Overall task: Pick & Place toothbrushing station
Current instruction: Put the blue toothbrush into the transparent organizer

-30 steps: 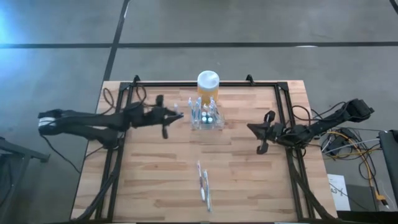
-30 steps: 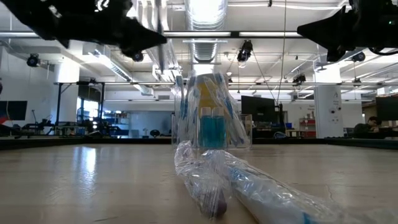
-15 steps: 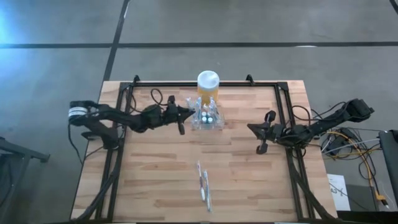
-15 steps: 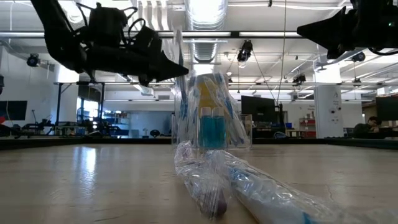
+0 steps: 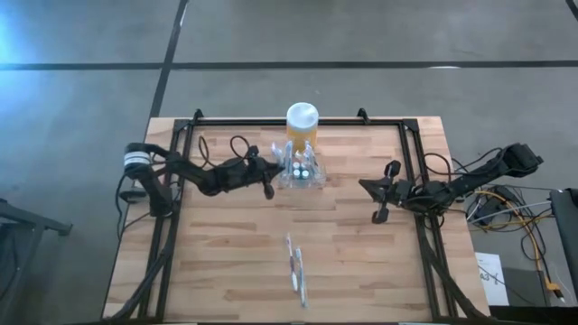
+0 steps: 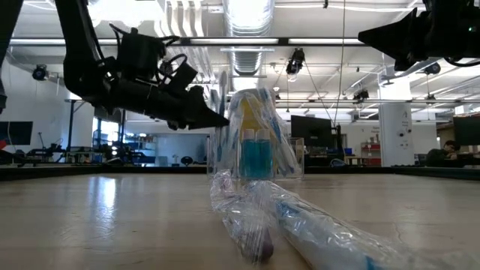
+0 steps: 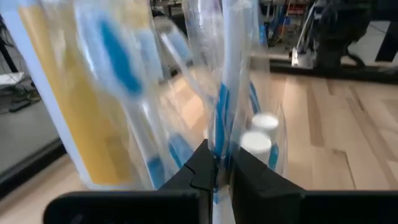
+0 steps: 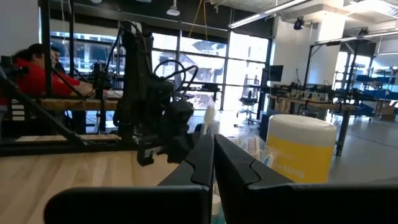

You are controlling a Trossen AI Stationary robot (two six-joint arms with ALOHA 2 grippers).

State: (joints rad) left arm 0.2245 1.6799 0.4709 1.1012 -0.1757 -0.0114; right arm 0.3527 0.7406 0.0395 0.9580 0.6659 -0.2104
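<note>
The toothbrushing station, a low clear holder with blue-and-white items in it, stands on the table just in front of a yellow jar with a white lid. My left gripper is at the holder's left side, a little above the table, shut on a white toothbrush in clear wrap. The toothbrush's lower end is hidden below the fingers. My right gripper hovers shut near the table's right edge, holding nothing. My left gripper pinches the wrapped toothbrush's white handle between its two fingers. The fingers come nearly level from the table's left and lie across the handle. The brush stands upright beside the holder's items; whether its lower end rests in the holder I cannot tell.
Another wrapped toothbrush lies on the wood near the table's front edge, close to the low camera. A black frame runs around the table. A person in red sits beyond the table in the right wrist view.
My left gripper has moved down and toward the table's right, up to the holder's left side, carrying the wrapped toothbrush upright. It has stayed shut on it.
</note>
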